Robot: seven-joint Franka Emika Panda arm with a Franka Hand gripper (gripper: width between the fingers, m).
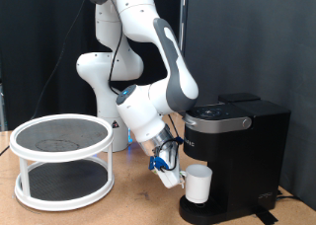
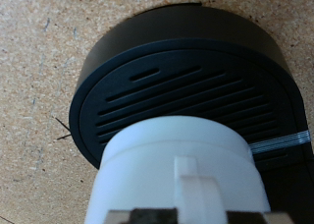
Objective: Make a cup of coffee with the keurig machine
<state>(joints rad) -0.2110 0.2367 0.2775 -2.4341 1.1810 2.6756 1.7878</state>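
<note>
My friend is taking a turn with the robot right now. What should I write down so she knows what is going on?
End effector: low beside the keurig machine, fingers at the cup; the wrist view shows the cup's handle right at the fingers, and they are clamped on it.
Cup: white, upright, on or just over the machine's round drip tray, under the brew head.
Machine: lid down, at the exterior view's right.
Done: cup brought to the tray.
Left: no coffee visible yet; brewing not seen.
Also there: white two-tier rack at the exterior view's left.
</note>
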